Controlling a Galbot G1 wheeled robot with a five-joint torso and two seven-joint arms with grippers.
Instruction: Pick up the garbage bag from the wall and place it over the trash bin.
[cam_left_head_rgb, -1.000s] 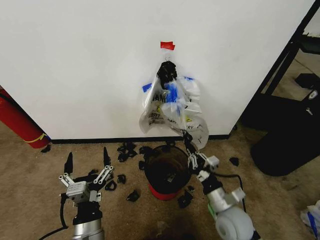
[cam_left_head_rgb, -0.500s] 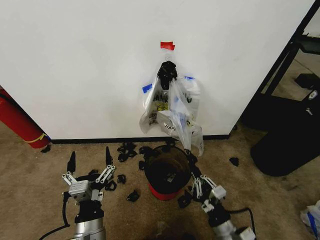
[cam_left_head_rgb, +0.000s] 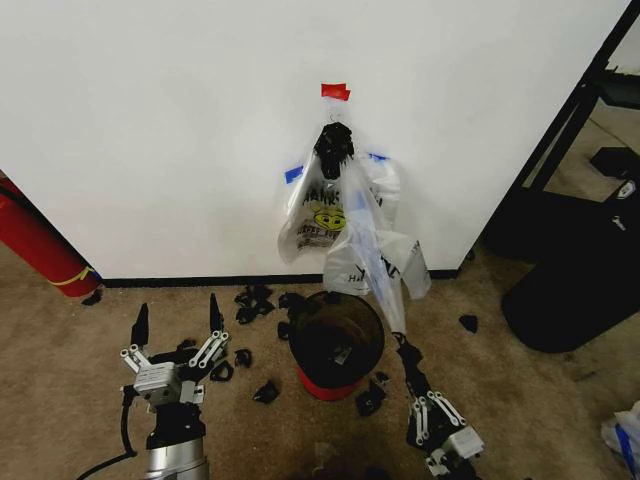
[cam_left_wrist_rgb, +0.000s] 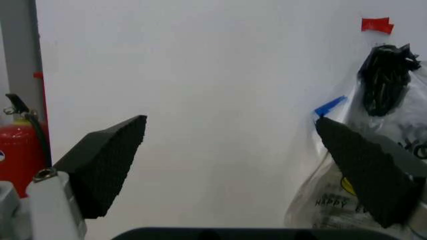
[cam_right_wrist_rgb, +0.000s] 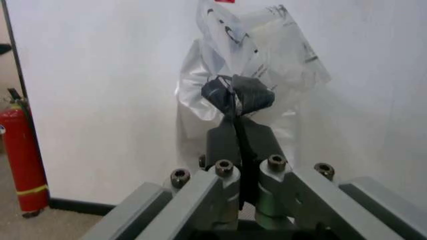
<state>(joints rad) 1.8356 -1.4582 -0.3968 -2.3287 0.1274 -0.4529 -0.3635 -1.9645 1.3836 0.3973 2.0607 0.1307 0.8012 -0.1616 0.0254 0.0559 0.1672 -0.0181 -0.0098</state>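
1. Wall (cam_left_head_rgb: 150, 130), plain white with a black skirting strip, carries a scrap of red tape (cam_left_head_rgb: 335, 91) above the clipped bunch of bags (cam_left_head_rgb: 318, 215).
2. Trash bin (cam_left_head_rgb: 335, 340) stands on the carpet (cam_left_head_rgb: 60, 340) just below that bunch, dark mouth open and unlined.
3. Garbage bag (cam_left_head_rgb: 375, 265) stretches from the clip down to my right end effector (cam_left_head_rgb: 410, 375), whose fingers are pinched on a twisted corner of the film beside the bin.
4. My left end effector (cam_left_head_rgb: 177, 320) waits spread wide and empty, left of the bin.
5. Step in hand, I judge: pulling one bag free. Next calls for opening its mouth over the rim.
6. Print on the hanging bags reads "HAPPY" beneath a yellow smiley.
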